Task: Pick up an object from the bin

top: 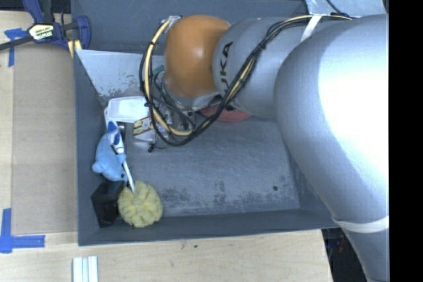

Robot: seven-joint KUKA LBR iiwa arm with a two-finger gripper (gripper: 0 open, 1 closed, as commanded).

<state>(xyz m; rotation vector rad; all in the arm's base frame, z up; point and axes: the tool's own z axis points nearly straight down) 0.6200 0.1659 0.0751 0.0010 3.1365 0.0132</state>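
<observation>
Arm's grey link [330,109] overhangs the bin [198,0]; gripper [147,130] sits under the orange wrist cover [192,53], to the right of the white box [124,107] by the left wall, open or closed can't tell. Risk: box lies close to the wall with the blue toy [108,158] just beside, so a grab may jam or snag it.

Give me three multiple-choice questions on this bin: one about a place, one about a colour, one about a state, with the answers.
1. Where does the yellow ball lie?
A) the bin's lower-left corner
B) its upper-right corner
C) its middle

2. What colour is the soft toy by the left wall?
A) green
B) blue
C) purple

3. How does the black thing lie?
A) alone in the middle
B) up on the rim
C) against the ball

Answers: 1 A, it sits where the left and lower walls meet. 2 B, it is light blue. 3 C, its edge meets the ball.
</observation>
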